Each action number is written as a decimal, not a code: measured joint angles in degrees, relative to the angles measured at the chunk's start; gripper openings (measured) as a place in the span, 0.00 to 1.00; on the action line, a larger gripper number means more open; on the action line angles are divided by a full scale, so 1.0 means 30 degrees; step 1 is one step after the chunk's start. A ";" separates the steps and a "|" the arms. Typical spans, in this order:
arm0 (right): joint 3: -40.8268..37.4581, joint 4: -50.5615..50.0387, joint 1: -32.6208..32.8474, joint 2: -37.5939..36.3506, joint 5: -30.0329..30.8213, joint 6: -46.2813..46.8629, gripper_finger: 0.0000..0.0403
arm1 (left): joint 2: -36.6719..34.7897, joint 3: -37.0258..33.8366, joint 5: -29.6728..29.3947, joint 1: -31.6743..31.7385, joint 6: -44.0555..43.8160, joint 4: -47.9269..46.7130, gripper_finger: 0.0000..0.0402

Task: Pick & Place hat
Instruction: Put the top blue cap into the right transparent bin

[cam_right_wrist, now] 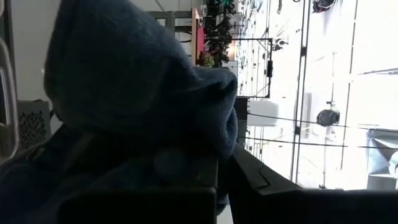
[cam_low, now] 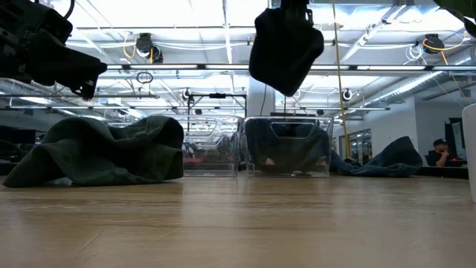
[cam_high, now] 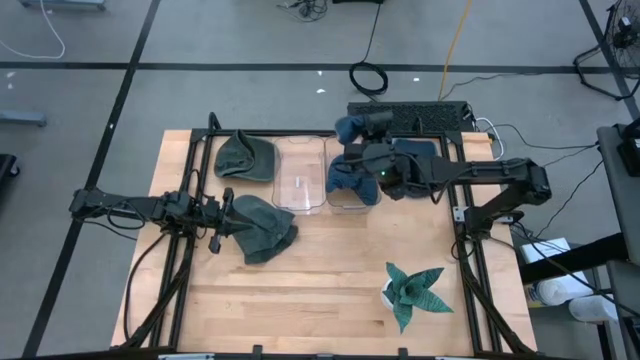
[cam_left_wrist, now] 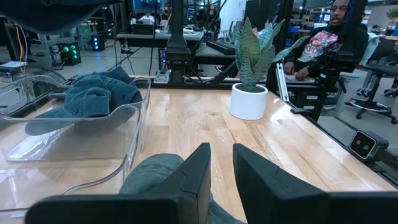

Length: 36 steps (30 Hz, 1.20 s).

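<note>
The right gripper is clamped together on a dark blue hat, which hangs in the air from it, above the right-hand clear bin. In the right wrist view the blue cloth bunches over the dark fingers and hides most of them. That bin already holds more dark blue hats, and one more blue hat lies on the desk just to the right of it, near the black keyboard.

The left gripper is well above the desk, over the edge of a dark green hat that lies crumpled on the wood. Its fingers stand a little apart with a narrow gap between them, and the green cloth sits below them; they do not pinch any of it. In the low view this green hat is a slumped heap resting on the desk.

A second green hat lies at the back left of the desk, just beside the left-hand clear bin, which stands touching the right-hand one. A potted snake plant in a white pot stands near the front right. Beyond the desk, a seated person shows in the left wrist view.
</note>
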 joint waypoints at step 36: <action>-0.4006 0.0179 -0.0547 0.2074 -0.1687 0.3998 0.00 | 0.0004 0.0000 -0.0002 -0.0004 0.0000 0.0000 0.19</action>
